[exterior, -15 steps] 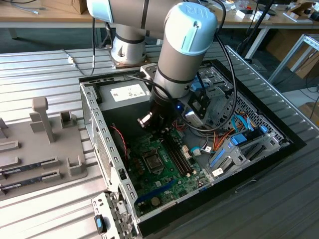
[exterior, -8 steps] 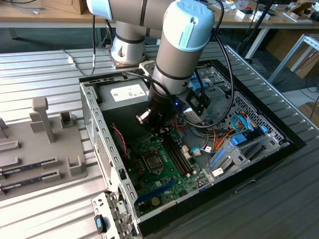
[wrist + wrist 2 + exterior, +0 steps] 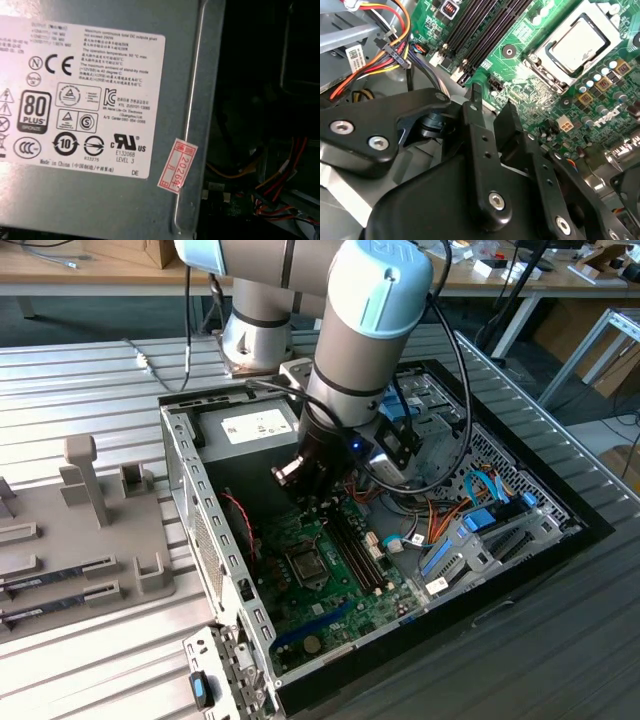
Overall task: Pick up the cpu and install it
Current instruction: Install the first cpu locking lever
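The cpu (image 3: 580,42), a silvery square chip, lies flat in the motherboard socket (image 3: 303,565) with the metal retaining frame around it. My gripper (image 3: 492,102) hangs above the green board, off to one side of the socket and near the ends of the memory slots. Its two black fingers (image 3: 476,115) stand close together with nothing between them. In the exterior view the gripper (image 3: 322,508) hovers inside the open computer case, just behind the socket.
The grey power supply (image 3: 100,100) with its white label sits at the back of the case (image 3: 255,430). Black memory slots (image 3: 485,30) run beside the socket. Coloured cables (image 3: 385,45) bundle nearby. A grey fixture tray (image 3: 90,530) lies at the exterior view's left.
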`<control>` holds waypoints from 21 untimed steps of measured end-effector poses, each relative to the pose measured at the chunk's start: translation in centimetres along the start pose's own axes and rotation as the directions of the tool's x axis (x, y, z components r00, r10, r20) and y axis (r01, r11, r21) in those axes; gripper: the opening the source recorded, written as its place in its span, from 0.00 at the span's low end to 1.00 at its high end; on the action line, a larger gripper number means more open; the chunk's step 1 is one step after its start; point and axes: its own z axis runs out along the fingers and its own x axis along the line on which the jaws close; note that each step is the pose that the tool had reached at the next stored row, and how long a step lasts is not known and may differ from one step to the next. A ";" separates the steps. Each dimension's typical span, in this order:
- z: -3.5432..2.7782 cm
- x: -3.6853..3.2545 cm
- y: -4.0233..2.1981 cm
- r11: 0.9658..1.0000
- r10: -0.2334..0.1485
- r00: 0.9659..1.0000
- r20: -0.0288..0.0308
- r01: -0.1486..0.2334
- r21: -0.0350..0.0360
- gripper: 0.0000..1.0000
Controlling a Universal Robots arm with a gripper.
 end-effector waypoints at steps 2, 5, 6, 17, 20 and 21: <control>-0.41 0.01 -0.17 1.000 0.000 1.000 0.000 0.000 0.000 0.37; -0.61 0.16 -0.93 1.000 0.000 1.000 0.000 0.000 0.000 0.37; -0.65 0.18 -1.07 1.000 0.000 1.000 0.000 0.000 0.000 0.37; -3.17 0.47 -1.40 1.000 0.000 1.000 0.000 0.000 -0.001 0.37; -3.69 0.46 -1.42 1.000 0.000 1.000 0.000 0.000 -0.001 0.36; -3.85 0.47 -1.57 1.000 0.000 1.000 0.001 0.000 -0.001 0.29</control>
